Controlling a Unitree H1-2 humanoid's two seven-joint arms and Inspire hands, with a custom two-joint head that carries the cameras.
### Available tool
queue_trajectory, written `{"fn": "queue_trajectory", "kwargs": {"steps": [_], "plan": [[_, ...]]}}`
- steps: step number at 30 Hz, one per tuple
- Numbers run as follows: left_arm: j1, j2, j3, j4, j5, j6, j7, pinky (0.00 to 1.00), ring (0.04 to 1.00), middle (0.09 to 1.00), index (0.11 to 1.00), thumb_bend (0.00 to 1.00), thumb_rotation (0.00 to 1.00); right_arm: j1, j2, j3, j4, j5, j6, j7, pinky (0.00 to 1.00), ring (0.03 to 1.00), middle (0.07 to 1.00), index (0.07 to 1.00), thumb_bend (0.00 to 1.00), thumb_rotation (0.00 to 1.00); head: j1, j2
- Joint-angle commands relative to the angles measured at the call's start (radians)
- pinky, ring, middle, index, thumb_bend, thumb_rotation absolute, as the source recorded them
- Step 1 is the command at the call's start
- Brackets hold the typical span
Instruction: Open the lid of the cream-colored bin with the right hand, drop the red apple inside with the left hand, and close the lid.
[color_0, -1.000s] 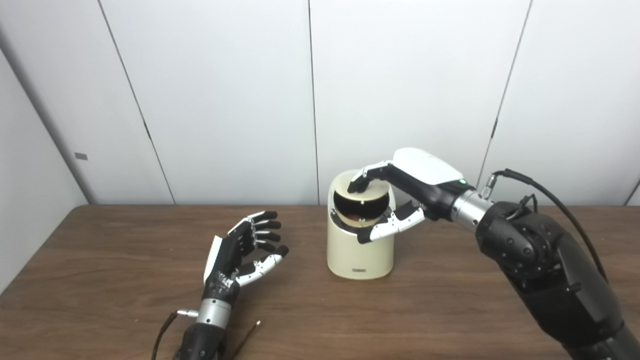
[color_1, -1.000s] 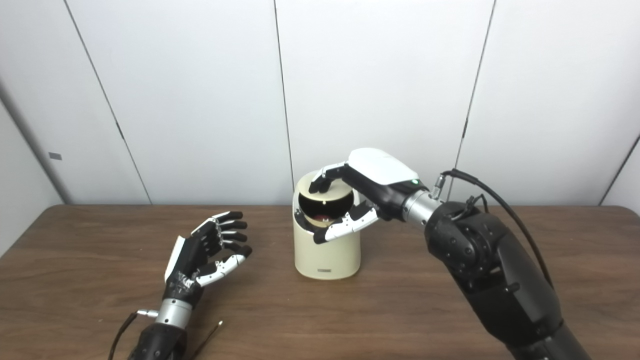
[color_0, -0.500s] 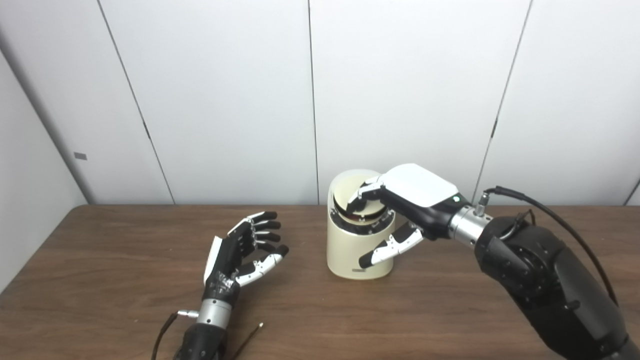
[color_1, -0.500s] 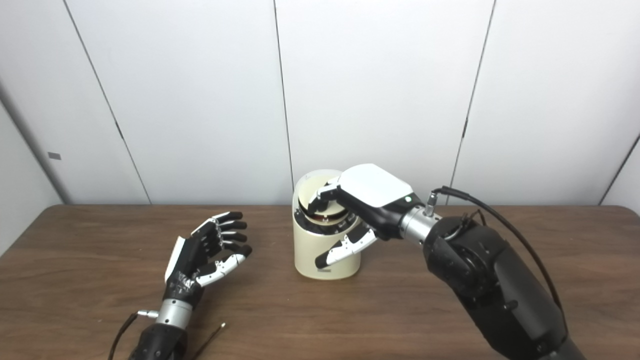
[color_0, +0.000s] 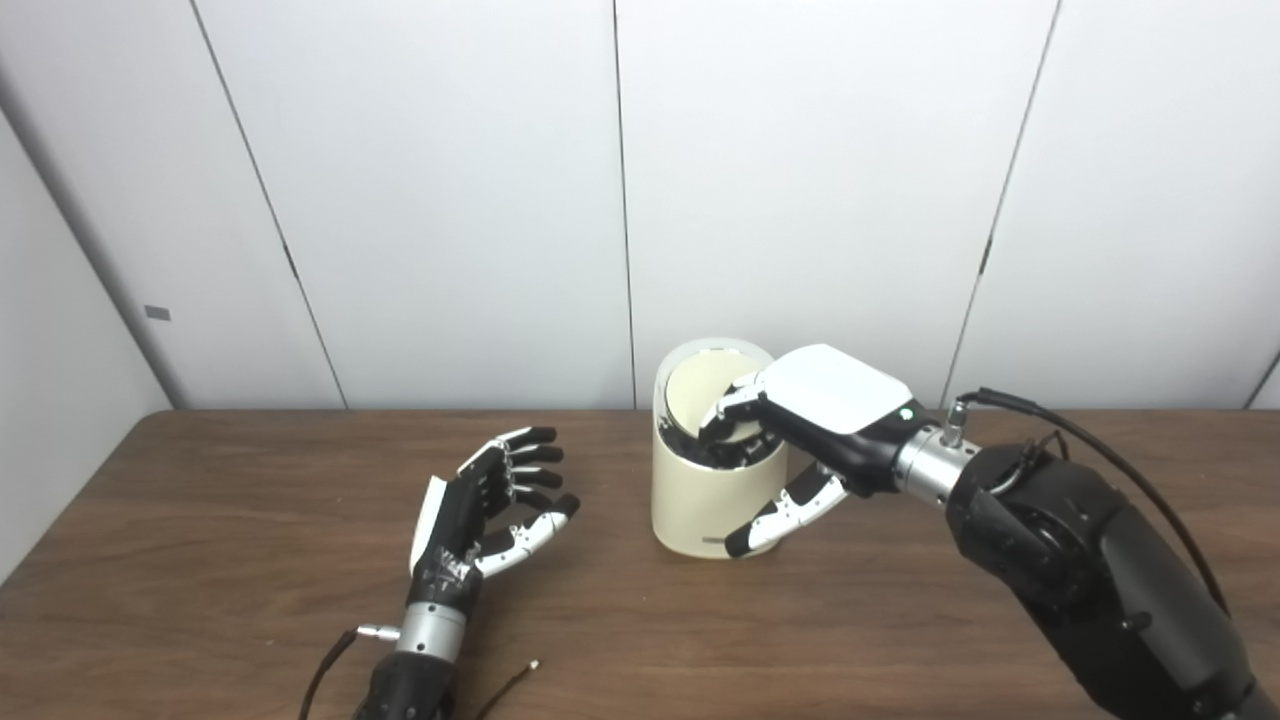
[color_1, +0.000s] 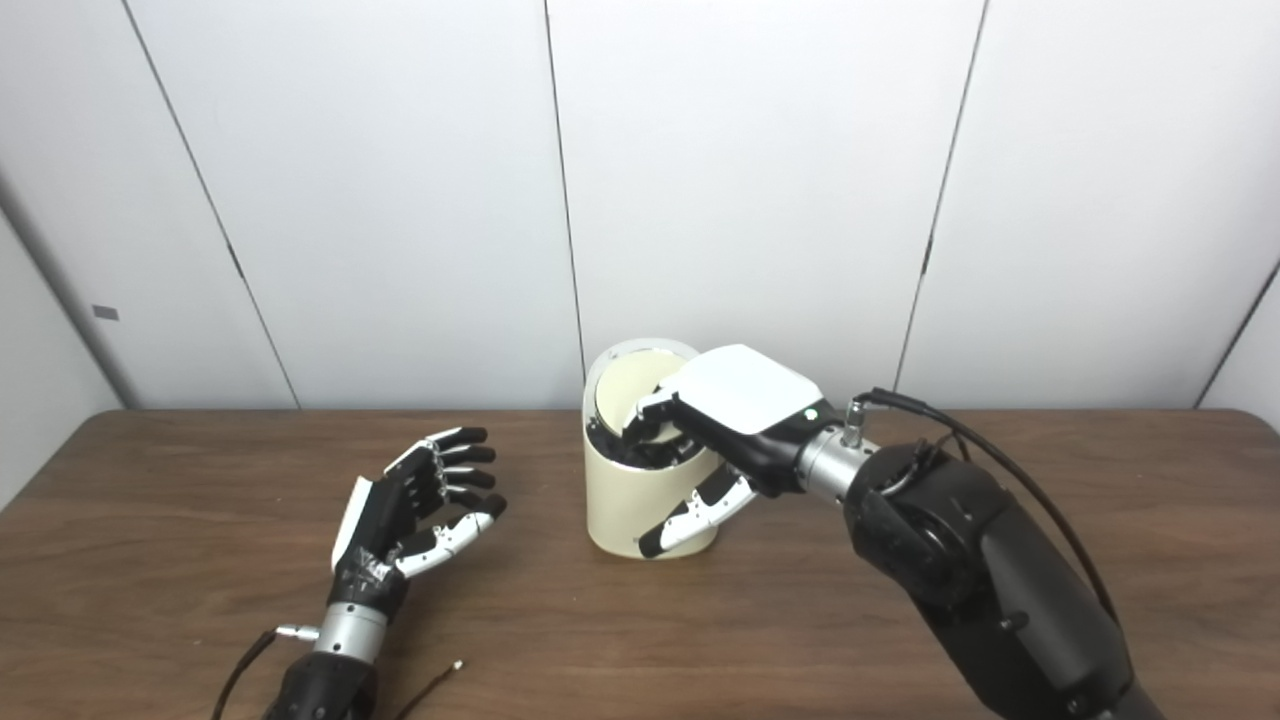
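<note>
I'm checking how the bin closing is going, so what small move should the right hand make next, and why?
Probably keep pressing the lid down: the right hand rests on it, and a dark gap shows at the front of the cream-colored bin. The left hand is open and empty.

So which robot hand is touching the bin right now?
The right robot hand, its fingers over the lid at the cream bin top. The left robot hand sits open, apart, empty.

Bin (color_0: 700, 500): cream, dark inside rim. My right hand (color_0: 815, 425): white back, black-and-white fingers. My left hand (color_0: 480, 505): black, white edging. Table (color_0: 250, 560): dark brown woodgrain. Wall (color_0: 400, 200): white.
</note>
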Motion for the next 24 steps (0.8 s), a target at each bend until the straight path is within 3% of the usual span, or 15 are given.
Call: {"fn": "queue_trajectory", "kwargs": {"steps": [1,18,24], "plan": [[0.075,-0.025,-0.012,0.038,0.0,-0.001,0.005,0.52,0.621,0.703,0.752,0.56,0.05,-0.025,-0.017,-0.017,0.015,-0.019,0.007,-0.007,0.84,0.851,0.728,0.713,0.69,0.6,0.0,0.001],[0.087,-0.029,-0.02,0.014,0.002,-0.001,0.004,0.51,0.613,0.696,0.746,0.57,0.06,0.013,-0.017,0.018,0.062,-0.016,0.025,0.031,0.84,0.854,0.754,0.746,0.69,0.66,0.006,0.014],[0.088,-0.027,-0.022,0.007,0.011,0.007,0.009,0.51,0.614,0.697,0.748,0.57,0.08,0.014,-0.018,-0.004,0.043,0.028,0.02,0.018,0.83,0.86,0.754,0.744,0.68,0.66,0.005,0.014]]}}
